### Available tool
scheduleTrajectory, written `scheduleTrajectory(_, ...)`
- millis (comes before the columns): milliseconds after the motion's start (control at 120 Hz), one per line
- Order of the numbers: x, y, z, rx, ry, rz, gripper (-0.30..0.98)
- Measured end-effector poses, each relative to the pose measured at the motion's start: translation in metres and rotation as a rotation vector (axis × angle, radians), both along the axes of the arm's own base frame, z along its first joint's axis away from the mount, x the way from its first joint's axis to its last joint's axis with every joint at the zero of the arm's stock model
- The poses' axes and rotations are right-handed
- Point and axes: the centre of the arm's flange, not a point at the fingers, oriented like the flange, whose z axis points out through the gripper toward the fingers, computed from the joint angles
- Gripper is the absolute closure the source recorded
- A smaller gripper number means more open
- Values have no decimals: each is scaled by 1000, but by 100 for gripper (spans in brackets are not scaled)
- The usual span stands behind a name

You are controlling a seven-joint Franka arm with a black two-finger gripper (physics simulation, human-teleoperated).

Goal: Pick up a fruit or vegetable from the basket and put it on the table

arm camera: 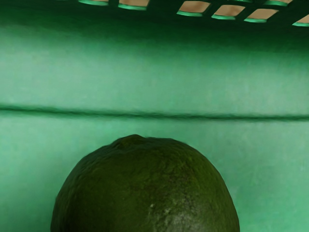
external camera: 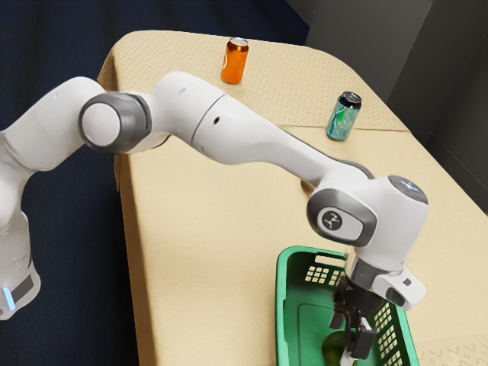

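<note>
Table [external camera: 191, 229]: destination, fruit not on it. Arm [external camera: 244, 133] reached across, wrist over the green basket [external camera: 284, 305]. Gripper [external camera: 347, 340] pointed down, low inside. Step in hand, my call: the grasp, pick stage, placing still to do. Finger state: couldn't tell if they stood wide or had closed on the fruit. Next move called for a firm two-sided hold, then a straight lift past the rim before going sideways to bare tabletop; round skin could slip or roll if pinched off-centre.

Containers: basket stood upright on the table, solid floor, walls pierced with square holes. In it, one dark green, roundish fruit [external camera: 329, 347], right by the gripper; kind unclear, maybe avocado or lime. Whether it touched the floor, couldn't tell.
</note>
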Motion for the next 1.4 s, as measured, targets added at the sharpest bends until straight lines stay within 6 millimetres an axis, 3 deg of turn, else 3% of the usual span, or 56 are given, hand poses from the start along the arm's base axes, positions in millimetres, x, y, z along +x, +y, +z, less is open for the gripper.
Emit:
scheduleTrajectory(483,11,0,-22,-4,-18,37,0)
scheduleTrajectory(967,11,-1,-27,-4,-11,53,0)
scheduleTrajectory(1058,11,0,-29,-2,-9,56,4)
scheduleTrajectory(1158,11,-1,-29,5,-13,57,19)
scheduleTrajectory(1300,7,-3,-17,42,-48,56,28)
scheduleTrajectory(1350,2,-1,2,63,-70,60,29)
scheduleTrajectory(1400,-5,4,33,88,-104,68,29)
